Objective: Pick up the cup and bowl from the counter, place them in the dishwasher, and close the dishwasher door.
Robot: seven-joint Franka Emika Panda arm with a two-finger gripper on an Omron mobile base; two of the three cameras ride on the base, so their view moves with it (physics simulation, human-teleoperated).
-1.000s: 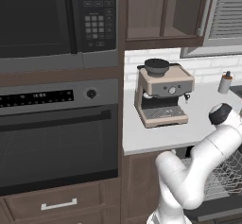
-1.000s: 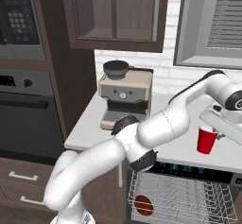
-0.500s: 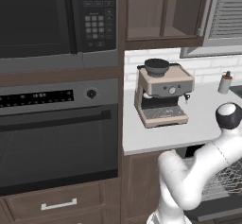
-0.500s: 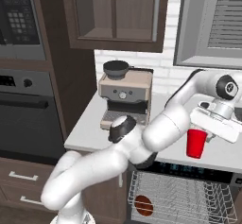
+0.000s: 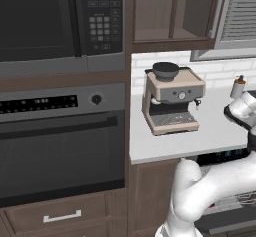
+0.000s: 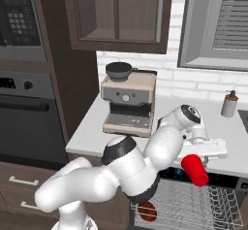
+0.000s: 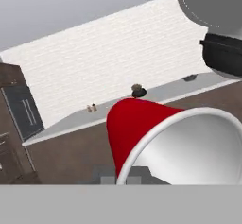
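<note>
Gripper (image 6: 202, 162): jaws were closed narrowly on the red cup (image 6: 194, 170), which was held tilted on its side above the grey wire rack of the open dishwasher (image 6: 193, 207), just off the front edge of the counter (image 6: 92, 127). Surroundings: a coffee machine (image 6: 128, 102) and a pump bottle (image 6: 229, 104) were stood on the counter against a white brick wall, with a black oven (image 5: 60, 146) to the left. Change noted: the cup had been lowered and tipped from nearly upright since a second earlier.
</note>
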